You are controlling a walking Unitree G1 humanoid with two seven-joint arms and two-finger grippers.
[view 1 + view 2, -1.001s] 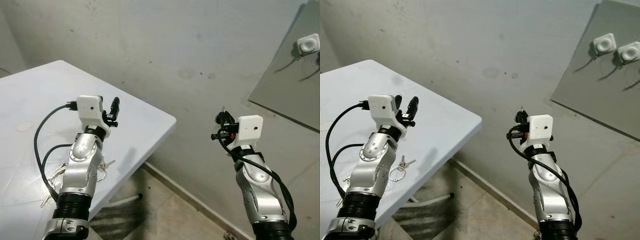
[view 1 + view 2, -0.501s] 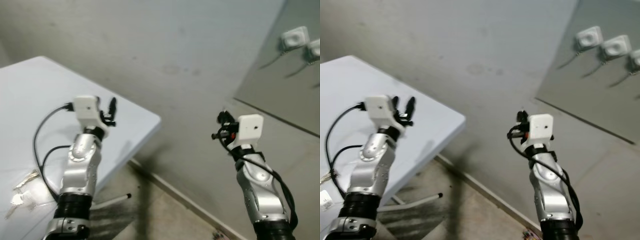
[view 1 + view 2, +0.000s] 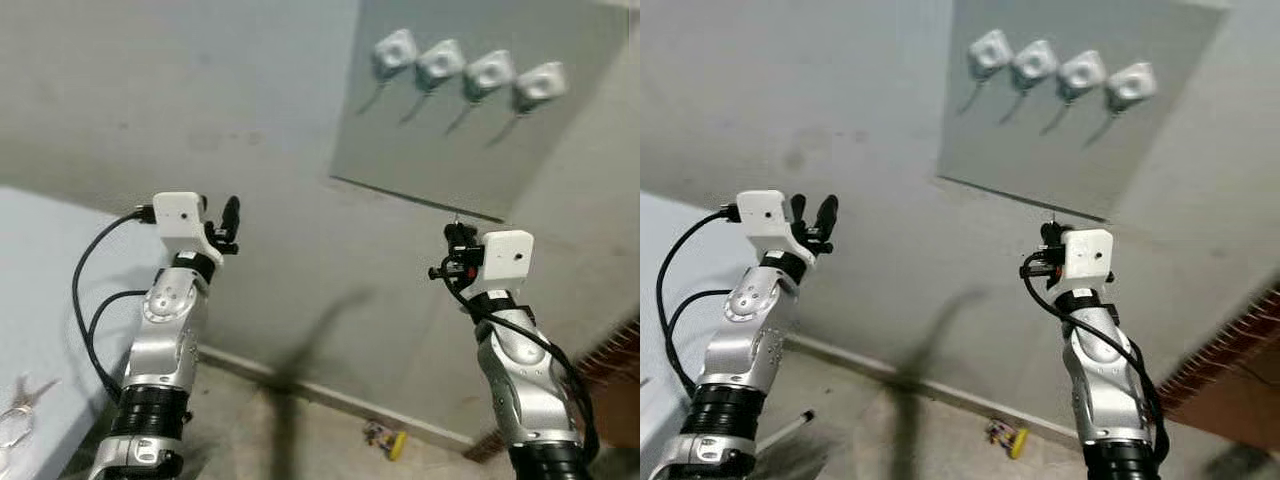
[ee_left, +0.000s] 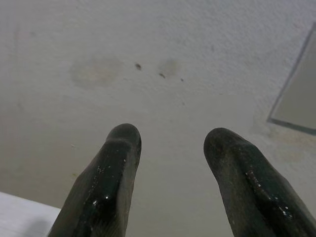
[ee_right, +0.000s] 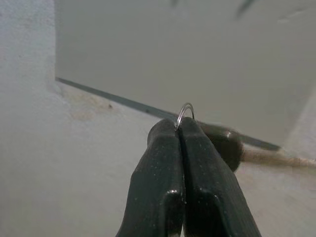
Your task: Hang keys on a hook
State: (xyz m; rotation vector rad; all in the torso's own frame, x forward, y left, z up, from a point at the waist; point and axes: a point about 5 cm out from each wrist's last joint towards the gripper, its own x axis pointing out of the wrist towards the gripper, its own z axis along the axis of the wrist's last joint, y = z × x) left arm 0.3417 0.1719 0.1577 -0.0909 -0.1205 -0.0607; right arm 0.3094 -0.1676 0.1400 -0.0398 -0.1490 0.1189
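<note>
Several white hooks (image 3: 440, 62) sit in a row on a grey panel (image 3: 470, 150) high on the wall. My right gripper (image 3: 456, 238) is raised below the panel's lower edge, well under the hooks. It is shut on a thin metal key ring (image 5: 185, 111), whose loop pokes out above the fingertips (image 5: 168, 136); a key with a black head shows beside them. My left gripper (image 3: 812, 210) is raised to the left, facing bare wall, with its fingers (image 4: 123, 143) open and nothing between them.
A pale table (image 3: 40, 300) fills the lower left, with another bunch of keys (image 3: 15, 405) lying on it. A small yellow object (image 3: 385, 438) lies on the floor by the wall's foot. Brown brickwork (image 3: 615, 365) shows at the lower right.
The camera has swung right: the table has slid off to the left and the hook panel now stands at upper centre. Both arms have moved a little at the same height.
</note>
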